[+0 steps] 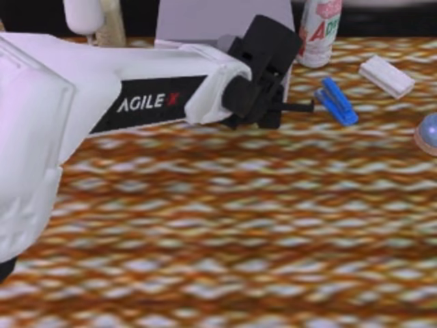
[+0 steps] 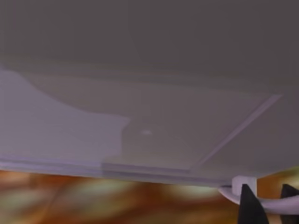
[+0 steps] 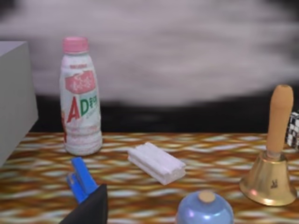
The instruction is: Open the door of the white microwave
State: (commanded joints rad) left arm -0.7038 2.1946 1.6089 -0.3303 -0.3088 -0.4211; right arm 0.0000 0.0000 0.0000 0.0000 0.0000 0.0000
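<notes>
**Left arm at the microwave's front**

Top view: an orange-and-white woven tabletop [image 1: 225, 225] fills the scene. The boxy pale grey-white microwave [image 1: 205, 20] stands at the far edge, largely hidden by the left arm, whose black left gripper [image 1: 300, 106] reaches its right front corner; whether it is open I cannot tell. A blue stapler [image 1: 336, 100], small white rectangular block [image 1: 386, 76] and pink-capped drink bottle [image 1: 319, 27] lie right.

Left wrist view: the white-framed door [image 2: 154, 130] fills the frame, too close to read.

Right wrist view: brass bell [image 3: 271, 177]; the right gripper [image 3: 91, 210] is cut off.

A table [image 1: 225, 225] with a mottled orange-and-white woven pattern meets a dark, hazy backdrop.
</notes>
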